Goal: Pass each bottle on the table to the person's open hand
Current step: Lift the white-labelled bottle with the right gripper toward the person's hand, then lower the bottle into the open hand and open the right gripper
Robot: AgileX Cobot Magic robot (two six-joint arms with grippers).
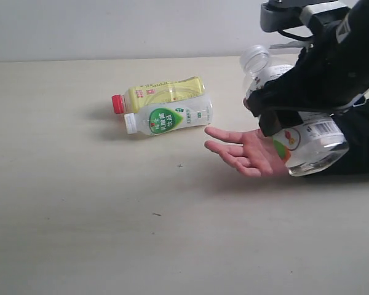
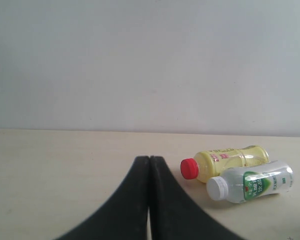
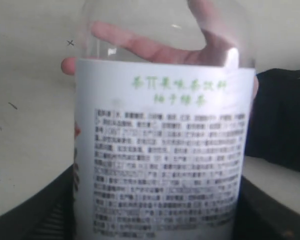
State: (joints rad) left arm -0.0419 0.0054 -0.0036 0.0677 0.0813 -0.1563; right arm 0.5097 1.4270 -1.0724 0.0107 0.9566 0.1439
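My right gripper [image 1: 273, 110] is shut on the clear-capped bottle with the white printed label [image 1: 310, 141], holding it tilted just above the person's open hand [image 1: 246, 150], which lies palm up on the table [image 1: 80, 215]. In the right wrist view that bottle [image 3: 165, 150] fills the frame between the black fingers [image 3: 35, 220], and the hand [image 3: 150, 47] shows through its clear top. The yellow bottle with the red cap [image 1: 163, 93] and the white bottle with the green label [image 1: 169, 117] lie side by side to the hand's left. My left gripper [image 2: 149, 161] is shut and empty, apart from both bottles [image 2: 230, 161]. The white-labelled clear bottle is the one in my right gripper.
The person's black sleeve [image 1: 363, 138] rests on the table at the right edge, behind the held bottle. A plain pale wall [image 1: 111, 27] runs along the table's far edge. Small dark specks [image 1: 155, 214] mark the tabletop.
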